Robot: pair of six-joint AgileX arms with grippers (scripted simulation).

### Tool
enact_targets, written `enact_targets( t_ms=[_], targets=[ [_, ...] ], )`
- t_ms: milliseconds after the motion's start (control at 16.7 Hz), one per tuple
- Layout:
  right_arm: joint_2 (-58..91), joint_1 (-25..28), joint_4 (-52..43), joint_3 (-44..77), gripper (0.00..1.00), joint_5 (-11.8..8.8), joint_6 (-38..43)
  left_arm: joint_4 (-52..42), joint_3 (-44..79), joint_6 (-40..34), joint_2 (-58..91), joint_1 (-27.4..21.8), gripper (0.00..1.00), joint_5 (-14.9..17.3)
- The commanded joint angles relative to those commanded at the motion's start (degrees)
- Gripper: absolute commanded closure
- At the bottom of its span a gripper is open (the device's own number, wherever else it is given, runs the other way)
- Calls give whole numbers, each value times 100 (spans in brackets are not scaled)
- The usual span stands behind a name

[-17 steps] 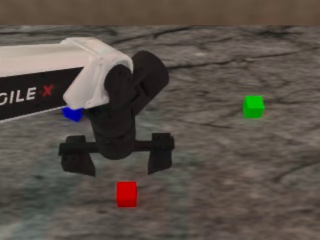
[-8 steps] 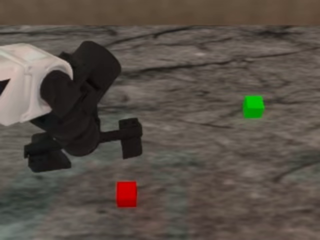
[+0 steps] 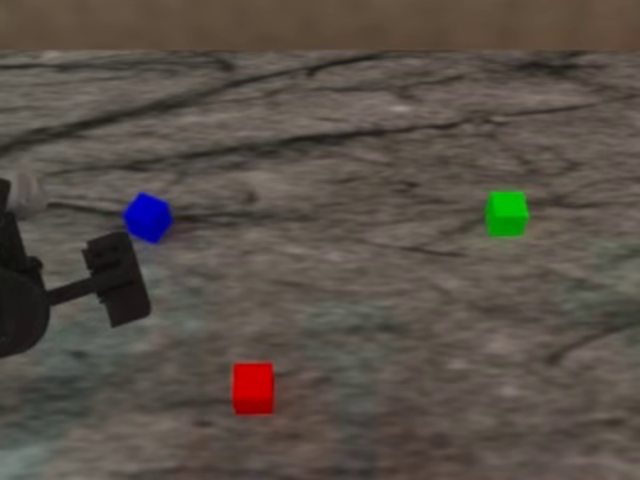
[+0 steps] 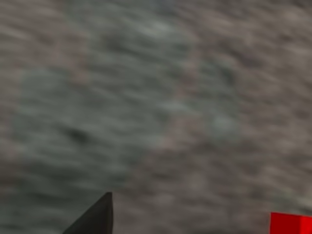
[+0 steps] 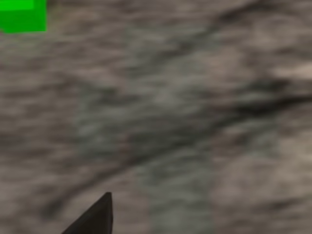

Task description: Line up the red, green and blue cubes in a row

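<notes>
Blue cube sat upper left of top view, rotated askew; red cube lower centre-left; green cube right of centre. All well apart on surface, no row yet.

Left gripper at left edge, near blue cube, one finger visible; spread or pressed together: cannot tell. Right gripper out of top view.

Cubes likely light, rigid, smooth; best pinched across opposite flat faces, fingers squared to the askew blue one.

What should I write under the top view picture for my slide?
Red cube, green cube and blue cube lie apart; left gripper sits at left edge.
</notes>
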Motion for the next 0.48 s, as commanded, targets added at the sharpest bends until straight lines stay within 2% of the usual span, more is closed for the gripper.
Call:
enact_targets(
  t_ms=[240, 480],
  targets=[
    [2520, 227, -1488, 1742, 0, 117, 208, 876, -1297, 666, -1817, 696, 0, 9],
    [4813, 485, -2722, 3696, 0, 75, 421, 1697, -2379, 1430, -3368, 1264, 0, 45]
  ],
)
